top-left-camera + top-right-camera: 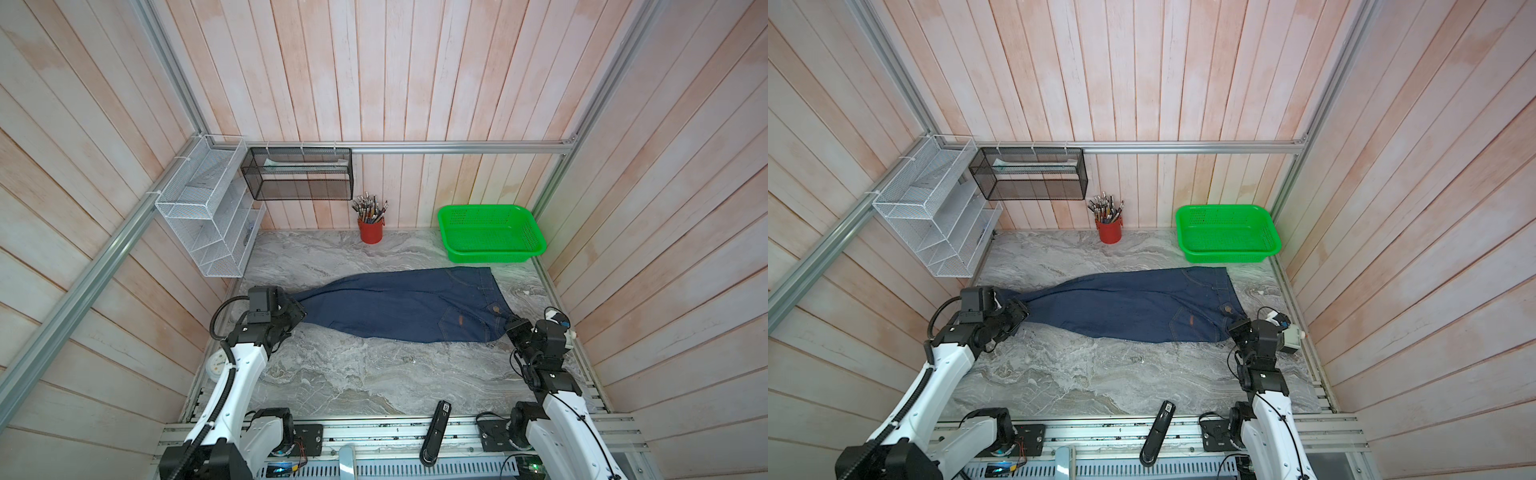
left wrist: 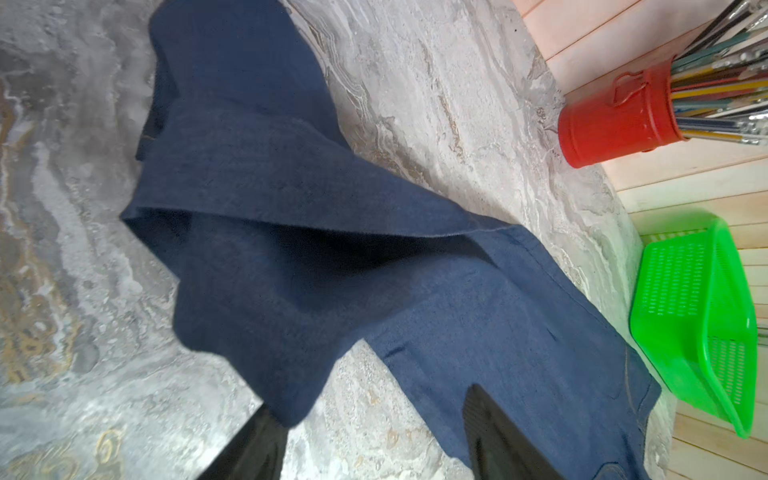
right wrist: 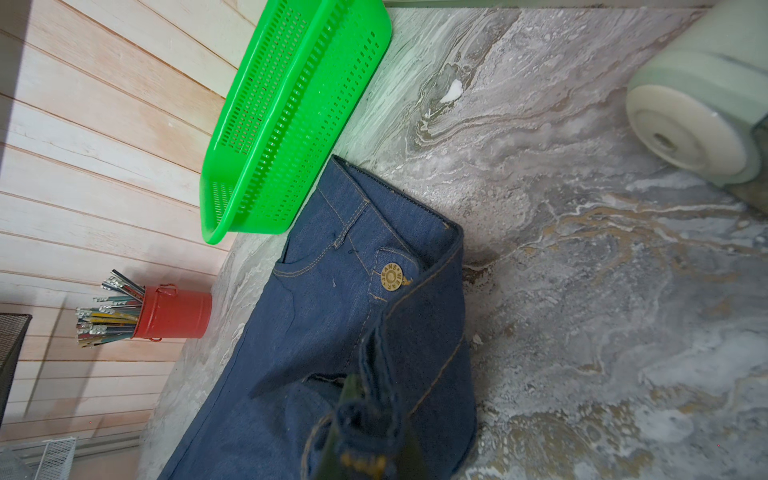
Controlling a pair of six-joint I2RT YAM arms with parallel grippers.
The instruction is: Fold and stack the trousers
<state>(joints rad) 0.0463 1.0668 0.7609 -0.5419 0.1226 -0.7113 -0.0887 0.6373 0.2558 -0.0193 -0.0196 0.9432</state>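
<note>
Crosswise, dark indigo trousers (image 1: 399, 307) lie outstretched.

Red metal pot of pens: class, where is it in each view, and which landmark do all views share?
In a top view: red metal pot of pens at the back wall, near the middle.
In a top view: same pot at the back wall, left of the green plastic basket.
Left wrist view: pot against the wall, beyond the dark blue denim jeans.
Right wrist view: pot against the wall, beyond the jeans.
Shared landmark: the green basket.
</note>
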